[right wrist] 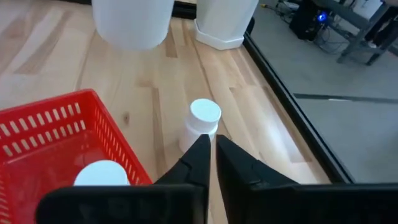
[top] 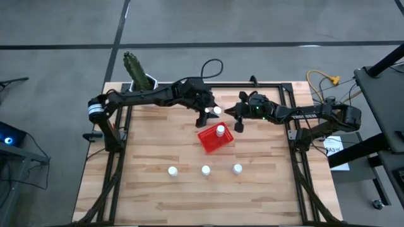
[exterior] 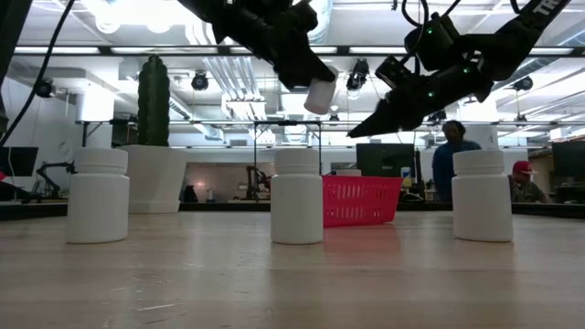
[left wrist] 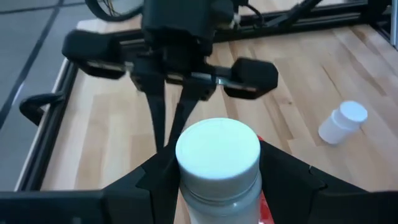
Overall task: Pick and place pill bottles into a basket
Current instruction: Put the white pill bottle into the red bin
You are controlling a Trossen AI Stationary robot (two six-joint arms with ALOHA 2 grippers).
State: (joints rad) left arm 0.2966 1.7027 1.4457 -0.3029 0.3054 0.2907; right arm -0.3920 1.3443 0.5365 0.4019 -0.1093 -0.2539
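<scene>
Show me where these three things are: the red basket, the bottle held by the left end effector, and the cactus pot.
Red basket (top: 208, 142): high view, on its bare mesh wall.
Held pill bottle (left wrist: 217, 149): left wrist view, on its round cap.
Cactus pot (exterior: 157, 178): low view, on its white side.

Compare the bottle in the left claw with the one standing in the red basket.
The left claw's bottle hangs clamped above the table; the basket bottle rests upright inside the red basket. The held one is tilted in the low view. Both are small, white and capped.
</scene>
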